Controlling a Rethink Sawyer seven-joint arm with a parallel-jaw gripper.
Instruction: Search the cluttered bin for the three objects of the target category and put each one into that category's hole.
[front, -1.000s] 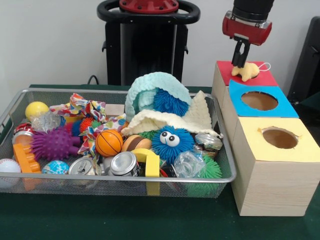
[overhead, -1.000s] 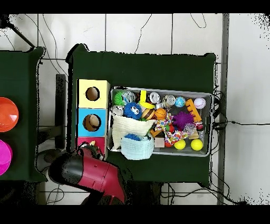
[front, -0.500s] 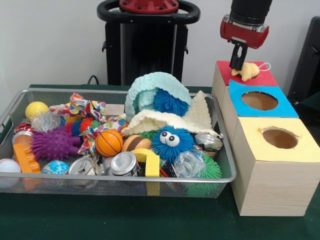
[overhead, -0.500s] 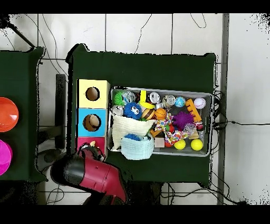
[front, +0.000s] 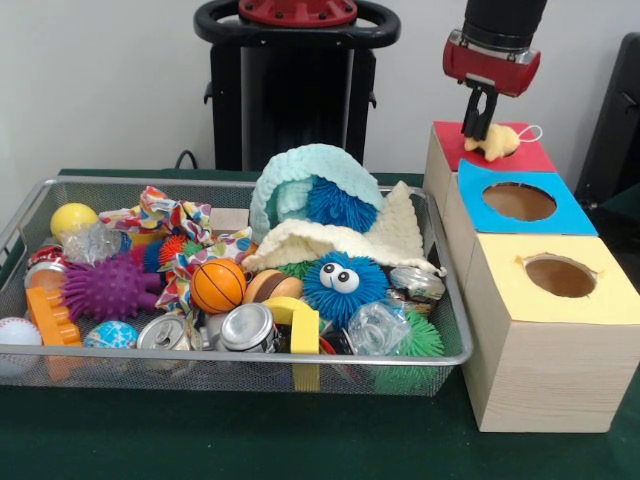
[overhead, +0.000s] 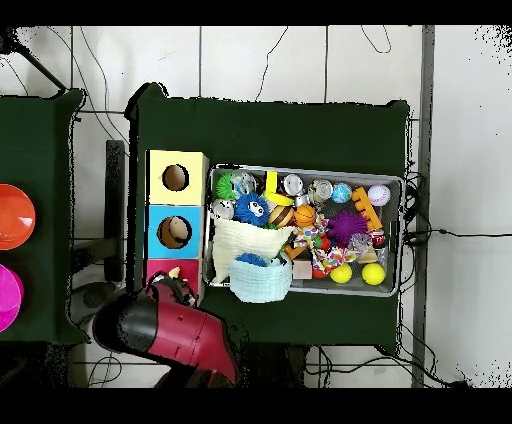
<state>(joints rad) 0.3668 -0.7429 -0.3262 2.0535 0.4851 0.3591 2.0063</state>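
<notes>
Over the red-topped hole (front: 500, 146), the gripper (front: 477, 127) hangs with fingers narrow, touching the small yellow plush toy.

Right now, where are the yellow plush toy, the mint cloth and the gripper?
yellow plush toy: front view, lying over the red hole.
mint cloth (front: 305, 170): front view, top of its arch.
gripper (front: 478, 128): front view, between the fingertips, at the yellow plush toy.

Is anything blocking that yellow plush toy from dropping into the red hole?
Nothing visible does. The yellow plush toy already lies over the hole of the red-topped box, with the gripper at it.
</notes>
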